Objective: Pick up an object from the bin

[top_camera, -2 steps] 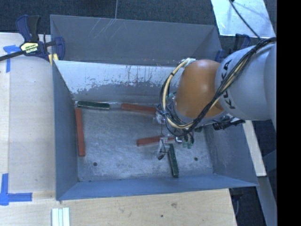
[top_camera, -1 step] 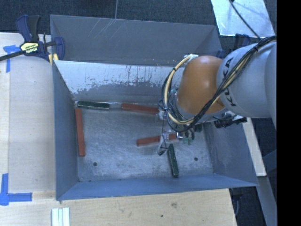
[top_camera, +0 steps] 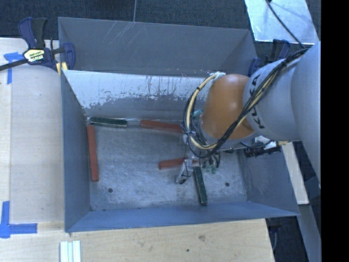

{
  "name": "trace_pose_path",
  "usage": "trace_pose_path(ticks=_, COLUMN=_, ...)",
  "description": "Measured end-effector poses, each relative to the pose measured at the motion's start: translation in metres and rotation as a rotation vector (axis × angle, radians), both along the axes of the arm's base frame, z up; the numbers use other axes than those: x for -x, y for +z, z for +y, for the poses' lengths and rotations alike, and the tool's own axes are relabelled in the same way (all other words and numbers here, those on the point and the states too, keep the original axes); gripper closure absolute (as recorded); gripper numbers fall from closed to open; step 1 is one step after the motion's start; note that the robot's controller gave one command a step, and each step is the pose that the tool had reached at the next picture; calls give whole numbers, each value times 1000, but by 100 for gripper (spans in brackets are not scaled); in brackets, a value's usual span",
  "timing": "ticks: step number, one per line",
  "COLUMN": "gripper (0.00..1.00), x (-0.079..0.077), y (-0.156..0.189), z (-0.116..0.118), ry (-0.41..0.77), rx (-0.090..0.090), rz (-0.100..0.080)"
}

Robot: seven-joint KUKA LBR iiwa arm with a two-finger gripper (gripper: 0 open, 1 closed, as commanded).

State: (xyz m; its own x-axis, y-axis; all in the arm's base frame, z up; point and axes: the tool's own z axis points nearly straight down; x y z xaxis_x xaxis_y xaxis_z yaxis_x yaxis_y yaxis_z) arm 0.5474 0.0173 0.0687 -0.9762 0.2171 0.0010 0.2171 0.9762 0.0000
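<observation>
My gripper is low over the bin floor, right of the middle, mostly hidden under the arm's orange cover. A short red-brown stick lies flat just left of it, its right end reaching the gripper. A dark green stick lies nearly upright in the view just right of and below the gripper, its upper end under the wrist. Whether either stick is touched I cannot tell.
A longer red-brown stick and a dark green stick lie along the floor's far edge. Another red-brown stick lies along the left wall. The arm and its cables cover the bin's right side.
</observation>
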Motion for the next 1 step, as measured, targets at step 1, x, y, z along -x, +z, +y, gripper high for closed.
trace_pose_path(ticks=1, gripper=0, x=-1, y=0, z=0, ry=1, rx=0, rz=-1)
